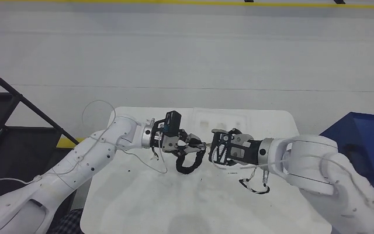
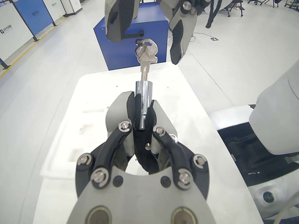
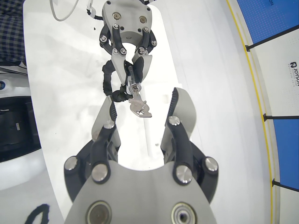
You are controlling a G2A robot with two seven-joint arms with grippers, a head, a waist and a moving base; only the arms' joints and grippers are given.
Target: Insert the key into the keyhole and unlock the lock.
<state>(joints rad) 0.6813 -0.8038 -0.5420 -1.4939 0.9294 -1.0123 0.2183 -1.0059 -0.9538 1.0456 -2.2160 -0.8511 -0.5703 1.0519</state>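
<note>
Above the bench (image 2: pixel 93 89), the key (image 2: pixel 147 54) is already seated in the keyhole.
The lock (image 2: pixel 143 89) is clenched by the left end effector (image 2: pixel 141 99); the right end effector (image 3: pixel 142 95) is held spread at the key head; turning is judged left.

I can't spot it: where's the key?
In the left wrist view, the key sits in the lock held by the left gripper, its head between the fingers of the open right gripper.

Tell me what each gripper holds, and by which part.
Left gripper clamps the lock by its chrome cylinder; right gripper, open around the key, holds nothing.
</note>
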